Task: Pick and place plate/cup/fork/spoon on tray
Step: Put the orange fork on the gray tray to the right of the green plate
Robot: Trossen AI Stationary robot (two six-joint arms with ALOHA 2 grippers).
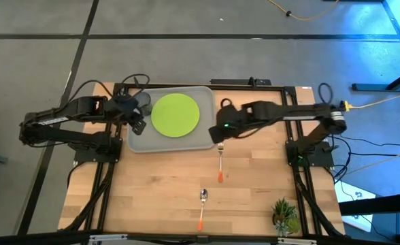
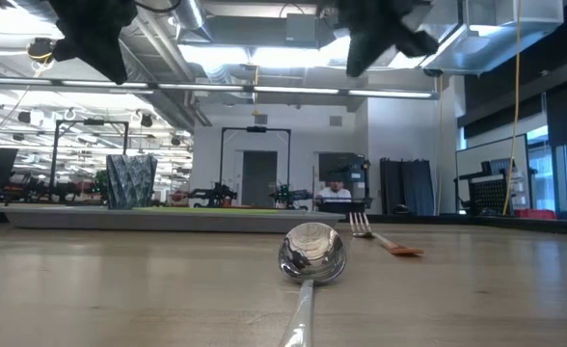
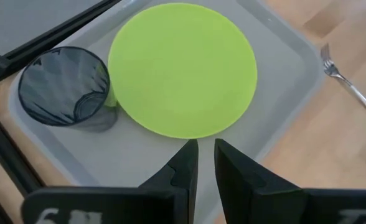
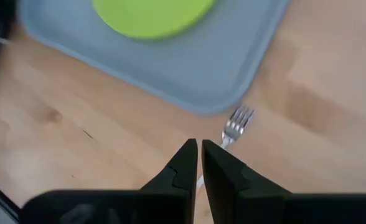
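Two of our task items already sit on the tray [image 1: 140, 141]: the plate [image 1: 175, 114] lies flat at its middle and the cup [image 3: 65, 86] stands upright just beside the plate. Our left gripper [image 3: 206, 163] hovers over the tray's edge with its fingers nearly pressed together, pinching nothing. Our right gripper [image 4: 199, 158] hangs above the table near the tray's corner, fingers closed and empty, over the fork [image 1: 221, 160]. Farther out on the wood lies the spoon [image 1: 203, 205], well apart from both arms.
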